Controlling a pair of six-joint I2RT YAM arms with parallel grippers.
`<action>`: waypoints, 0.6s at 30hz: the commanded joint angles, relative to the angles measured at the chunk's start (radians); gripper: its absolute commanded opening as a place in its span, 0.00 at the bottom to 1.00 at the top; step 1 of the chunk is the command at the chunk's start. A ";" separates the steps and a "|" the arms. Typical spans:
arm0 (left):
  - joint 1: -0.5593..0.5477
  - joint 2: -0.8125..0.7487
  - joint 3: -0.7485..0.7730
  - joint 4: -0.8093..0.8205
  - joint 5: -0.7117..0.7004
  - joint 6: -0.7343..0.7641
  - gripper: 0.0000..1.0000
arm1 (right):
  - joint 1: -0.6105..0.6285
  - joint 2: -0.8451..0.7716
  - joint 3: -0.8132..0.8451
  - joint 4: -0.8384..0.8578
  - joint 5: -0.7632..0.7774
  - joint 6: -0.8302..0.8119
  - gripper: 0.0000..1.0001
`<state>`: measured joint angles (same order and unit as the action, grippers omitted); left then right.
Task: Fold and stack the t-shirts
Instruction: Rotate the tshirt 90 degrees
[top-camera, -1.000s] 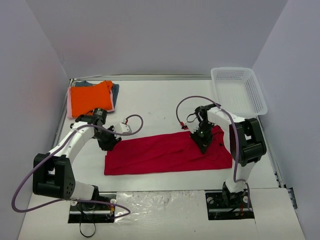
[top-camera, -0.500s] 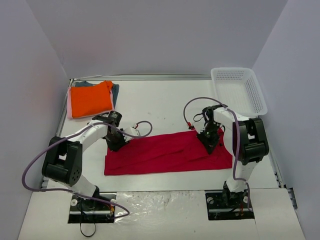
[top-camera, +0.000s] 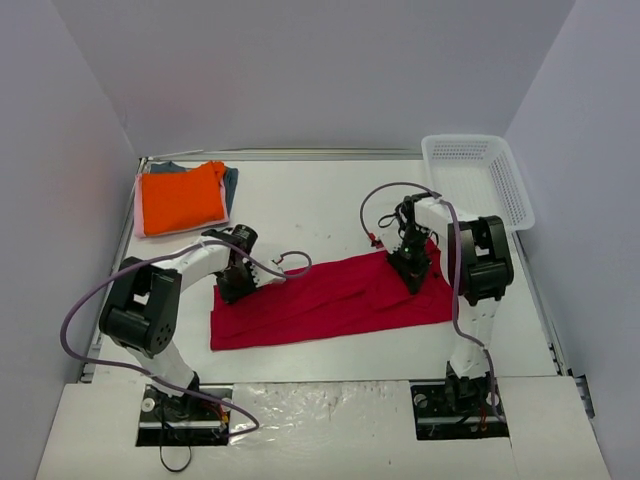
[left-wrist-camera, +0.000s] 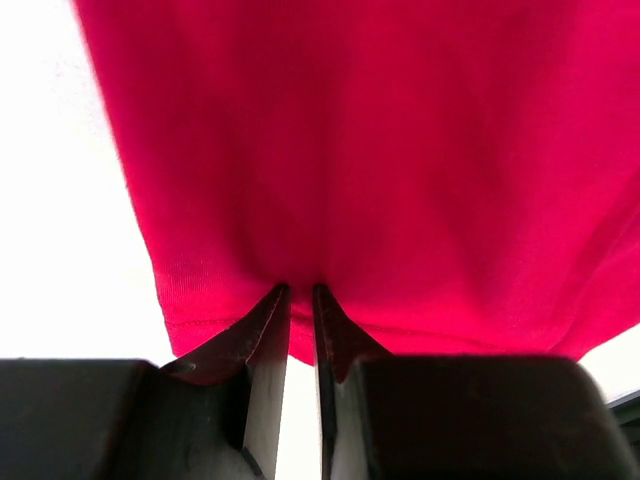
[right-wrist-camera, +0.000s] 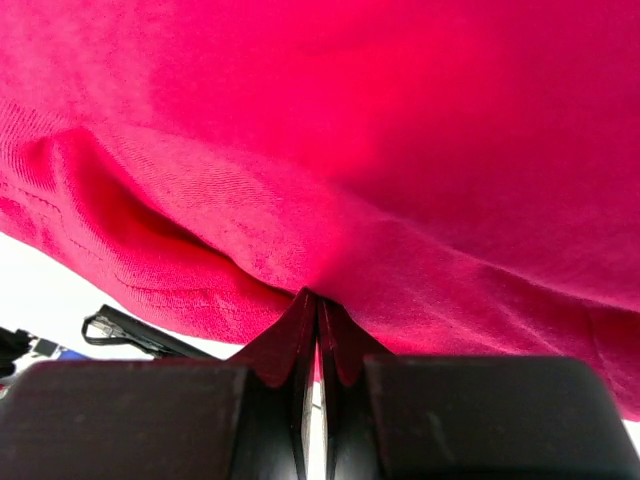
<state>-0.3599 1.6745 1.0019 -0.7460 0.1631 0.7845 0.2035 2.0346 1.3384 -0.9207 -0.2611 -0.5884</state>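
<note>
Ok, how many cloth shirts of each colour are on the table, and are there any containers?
Crimson-red cloth t-shirt, spread out: 1
Bright orange folded cloth t-shirt: 1
Pale pink folded cloth t-shirt, only its edge showing: 1
Grey-blue folded cloth t-shirt, mostly covered: 1
White plastic mesh basket: 1
Total: 5

Your two white-and-black arms (top-camera: 180, 262)
You see white tubular links (top-camera: 438, 212), chunky black joint housings (top-camera: 140, 316), looping lilac cables (top-camera: 393, 185) and matte black wedge-shaped fingers (left-wrist-camera: 262, 340).
</note>
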 joint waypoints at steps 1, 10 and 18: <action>-0.017 0.047 -0.026 -0.049 -0.017 0.001 0.13 | -0.001 0.100 0.108 0.039 0.028 0.004 0.00; -0.063 0.040 0.000 -0.107 0.027 -0.045 0.13 | -0.003 0.389 0.565 -0.038 -0.010 0.035 0.00; -0.140 0.112 0.131 -0.176 0.151 -0.141 0.10 | 0.000 0.672 1.126 -0.106 -0.030 0.107 0.00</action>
<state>-0.4561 1.7485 1.0798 -0.8677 0.1719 0.7067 0.2035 2.5626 2.3157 -1.1587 -0.2974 -0.5011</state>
